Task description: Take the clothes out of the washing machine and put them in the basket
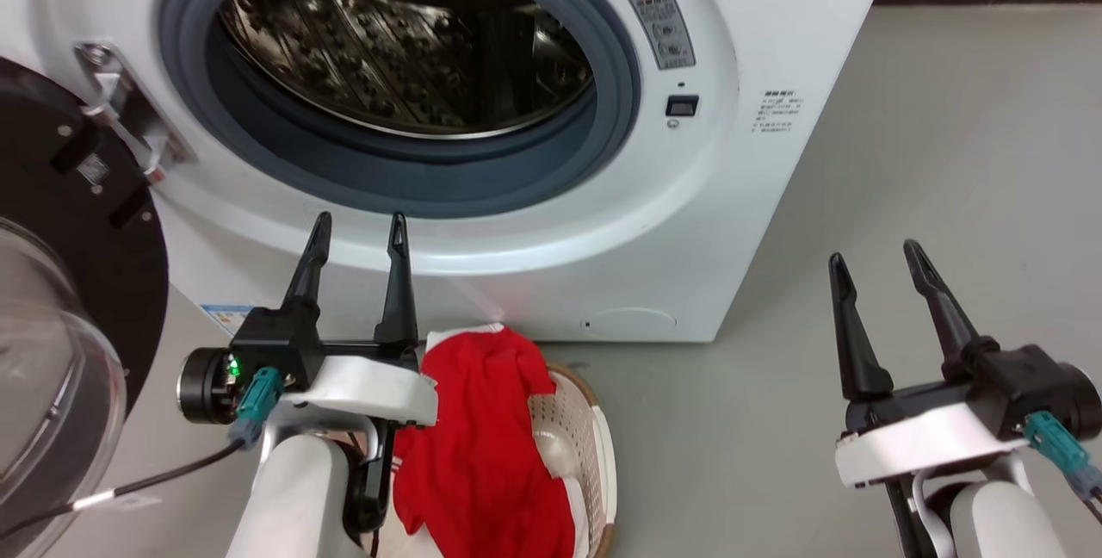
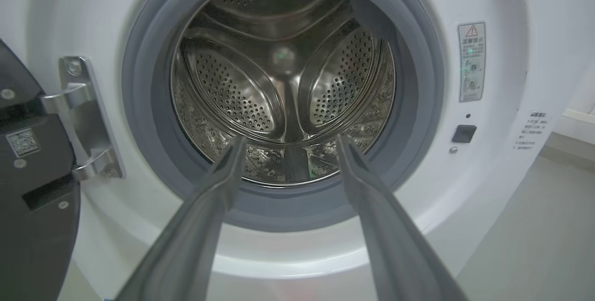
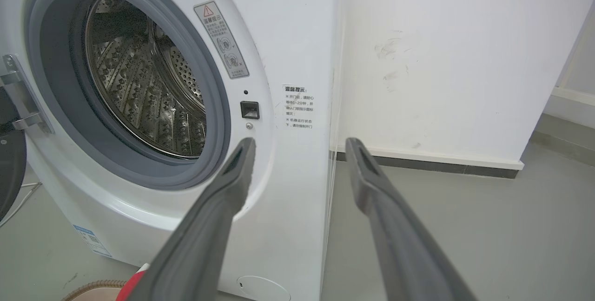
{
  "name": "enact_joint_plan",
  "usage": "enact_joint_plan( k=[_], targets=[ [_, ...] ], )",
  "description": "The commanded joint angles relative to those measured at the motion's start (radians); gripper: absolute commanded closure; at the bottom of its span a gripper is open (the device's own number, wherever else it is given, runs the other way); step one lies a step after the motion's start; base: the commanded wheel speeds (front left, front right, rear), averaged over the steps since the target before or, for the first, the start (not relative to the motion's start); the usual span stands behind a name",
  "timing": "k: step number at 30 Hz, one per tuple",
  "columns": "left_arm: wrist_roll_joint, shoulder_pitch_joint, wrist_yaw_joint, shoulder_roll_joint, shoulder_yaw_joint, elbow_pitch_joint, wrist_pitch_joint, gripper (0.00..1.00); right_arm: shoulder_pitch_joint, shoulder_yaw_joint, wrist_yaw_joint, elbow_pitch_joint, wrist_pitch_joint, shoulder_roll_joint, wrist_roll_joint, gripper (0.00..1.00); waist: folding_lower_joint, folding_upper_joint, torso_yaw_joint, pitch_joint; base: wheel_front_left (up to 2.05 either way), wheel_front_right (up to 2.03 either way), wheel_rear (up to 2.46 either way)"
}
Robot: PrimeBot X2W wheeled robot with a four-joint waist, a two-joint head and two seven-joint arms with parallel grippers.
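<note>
Left end effector (image 1: 360, 220) and right end effector (image 1: 873, 251) spread empty before washer (image 1: 758, 222); clothes (image 1: 482, 455) heaped in basket (image 1: 570, 430), a left-arm snag could spill them.

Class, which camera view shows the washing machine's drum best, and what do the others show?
The left wrist view: it looks straight into the drum, showing the back wall and ribs. The head view looks down into it, its top cropped. The right wrist view catches it obliquely, mostly one side wall.
</note>
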Motion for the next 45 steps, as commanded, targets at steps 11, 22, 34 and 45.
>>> enact_joint_plan(
  k=[11,22,34,45],
  targets=[
    [0.066,0.133,-0.011,0.004,0.027,-0.085,-0.002,0.00,0.085,0.004,-0.001,-0.022,0.018,0.000,-0.015,0.00,0.0002,0.0000,0.002,-0.101,0.00,0.00,0.00],
    [0.060,0.182,-0.017,0.002,0.039,-0.038,-0.002,0.00,0.126,0.014,-0.001,-0.049,0.045,0.000,-0.012,0.00,0.0002,0.0000,0.008,-0.124,0.00,0.00,0.00],
    [0.073,0.176,-0.020,0.001,0.040,-0.023,-0.002,0.00,0.133,0.017,-0.001,-0.051,0.056,0.000,-0.006,0.00,0.0002,0.0000,0.004,-0.128,0.00,0.00,0.00],
    [0.078,0.174,-0.018,0.001,0.047,-0.025,-0.002,0.00,0.136,0.017,-0.001,-0.048,0.053,0.000,0.002,0.00,0.0002,0.0000,-0.003,-0.132,0.00,0.00,0.00]
  ],
)
